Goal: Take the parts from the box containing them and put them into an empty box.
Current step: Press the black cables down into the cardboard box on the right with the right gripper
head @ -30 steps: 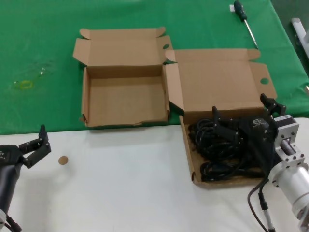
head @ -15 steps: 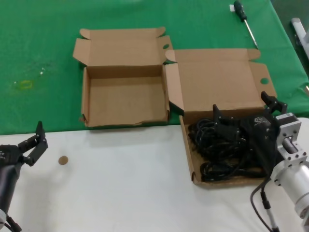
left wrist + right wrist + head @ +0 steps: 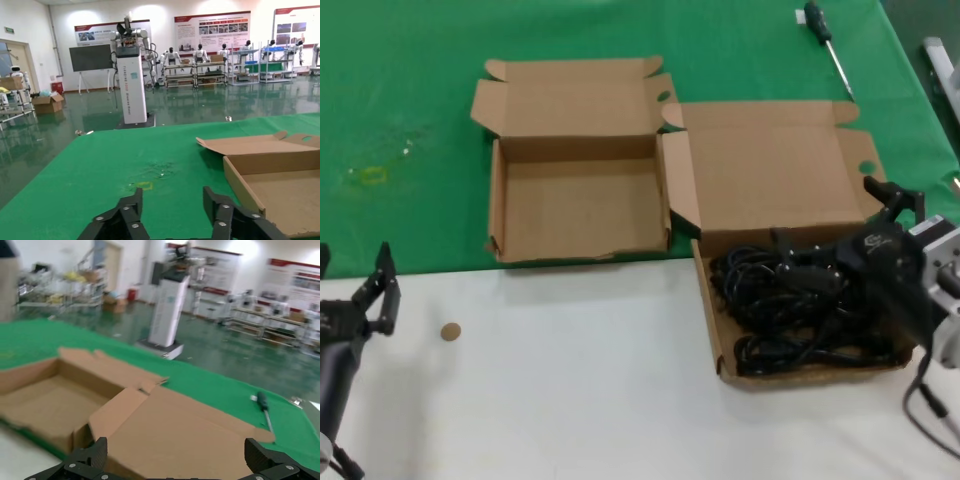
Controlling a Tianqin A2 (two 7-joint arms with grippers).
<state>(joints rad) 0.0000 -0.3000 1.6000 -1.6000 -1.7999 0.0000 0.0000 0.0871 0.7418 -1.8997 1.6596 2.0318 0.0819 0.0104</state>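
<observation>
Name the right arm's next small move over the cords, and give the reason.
Probably lower the right gripper a little into the parts and close on one bundle. Its fingers are spread wide and sit over the tangle in the box containing them, with nothing held yet, while the empty box has nothing in it. The left gripper waits over the white table at the left, by the green cloth.

1. head view: even, bright overhead light; the green cloth (image 3: 410, 90) shows a faint sheen, the white table (image 3: 570, 400) reads flat and pale.
2. soft shadow lies inside the empty box (image 3: 580, 205) along its walls.
3. the black parts (image 3: 790, 310) merge into one dark mass.
4. left wrist view: sharp; ceiling lights glare off the glossy hall floor.
5. right wrist view: blurred throughout, background washed out.
</observation>
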